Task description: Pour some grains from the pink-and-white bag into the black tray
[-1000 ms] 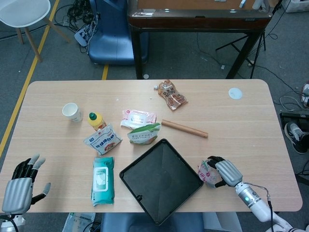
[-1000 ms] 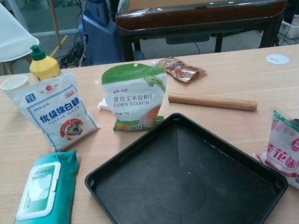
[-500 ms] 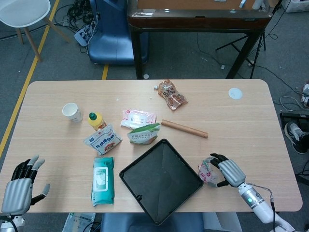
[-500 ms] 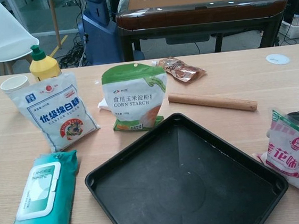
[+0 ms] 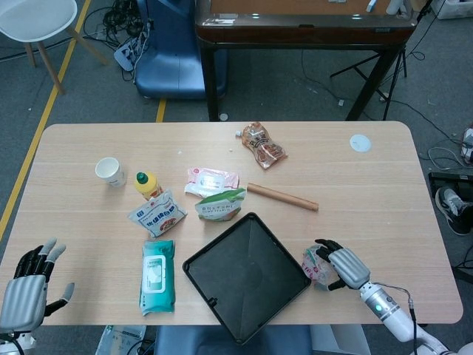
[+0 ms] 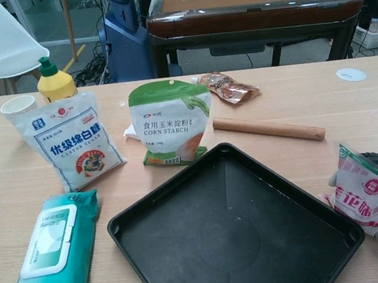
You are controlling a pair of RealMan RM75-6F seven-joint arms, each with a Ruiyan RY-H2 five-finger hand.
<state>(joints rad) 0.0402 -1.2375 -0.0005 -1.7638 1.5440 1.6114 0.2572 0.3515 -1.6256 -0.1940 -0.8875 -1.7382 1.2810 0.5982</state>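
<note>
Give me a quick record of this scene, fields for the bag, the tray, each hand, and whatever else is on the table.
bag: pink-and-white bag, upright on the table, just right of the tray
tray: black tray, no grains visible in it
right hand: right hand grips the bag
left hand: left hand holds nothing, fingers spread, at the table's near left corner
other items: corn starch bag, sugar bag, wipes pack, rolling pin

Five bags are counted: a pink-and-white bag (image 6: 366,202), sugar bag (image 6: 72,141), starch bag (image 6: 171,121), snack bag (image 6: 229,87) and flat pink packet (image 5: 211,180). One tray (image 6: 187,250), cup (image 6: 18,106), bottle (image 6: 55,82), rolling pin (image 6: 269,128) and wipes pack (image 6: 49,252) are seen. Two hands are counted: left hand (image 5: 26,291), right hand (image 5: 341,264).
</note>
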